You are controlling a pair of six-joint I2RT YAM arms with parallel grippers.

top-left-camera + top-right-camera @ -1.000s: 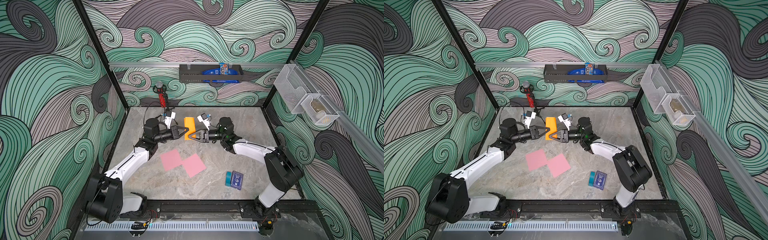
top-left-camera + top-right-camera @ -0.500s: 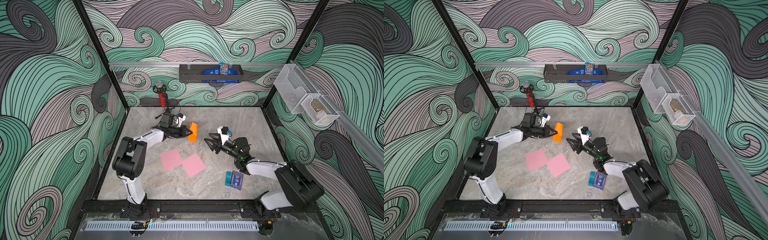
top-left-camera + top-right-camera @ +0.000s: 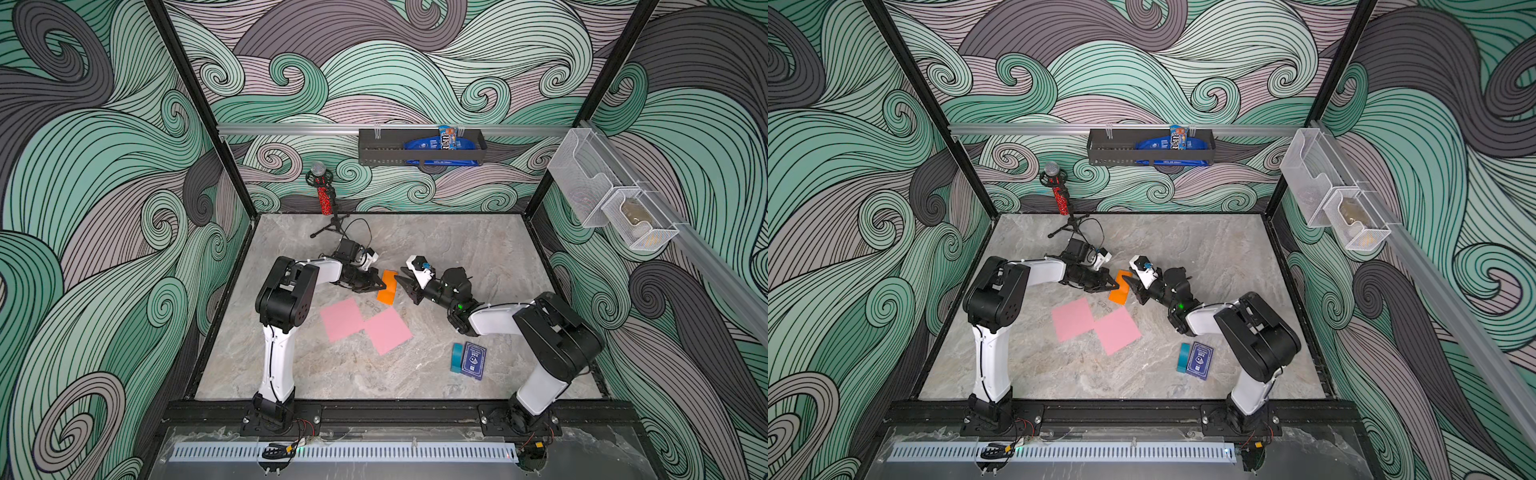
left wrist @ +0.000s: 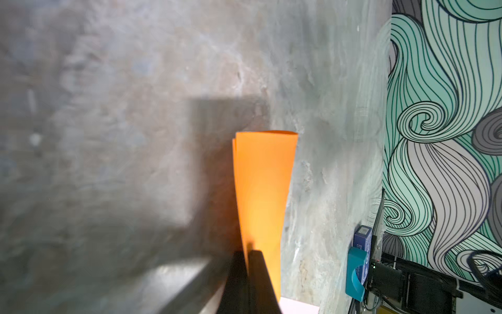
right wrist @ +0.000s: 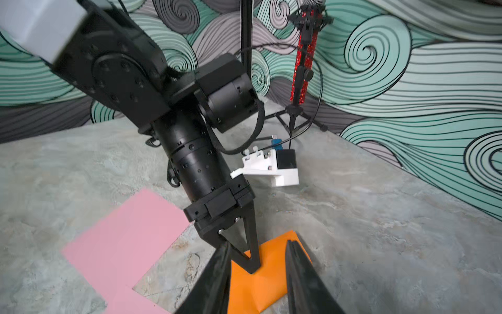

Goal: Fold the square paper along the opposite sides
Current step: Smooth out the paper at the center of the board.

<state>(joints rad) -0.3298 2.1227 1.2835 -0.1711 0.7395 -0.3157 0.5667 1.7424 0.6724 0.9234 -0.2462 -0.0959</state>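
Orange paper (image 3: 386,286) is sitting doubled over near the middle of the marble tabletop (image 3: 457,249), just beyond the far corner of two pink sheets (image 3: 365,326). The left gripper (image 3: 381,286) is pinching both loose edges together, its jaws clamped on the sheet; in the left wrist view the two layers (image 4: 262,190) are fanning out from the closed tips (image 4: 248,255). The right gripper (image 5: 258,252) is hanging with its jaws apart, straddling the sheet without gripping it.

Judging by this, the fold is already formed and the creasing step is in hand. The next move is probably calling for the right gripper to press or close along the folded side while the left is holding the edges matched.

Both arms are reaching low toward the centre, the left forearm stretching rightward and the right one stretching leftward, with tips almost meeting over the paper in both top views.
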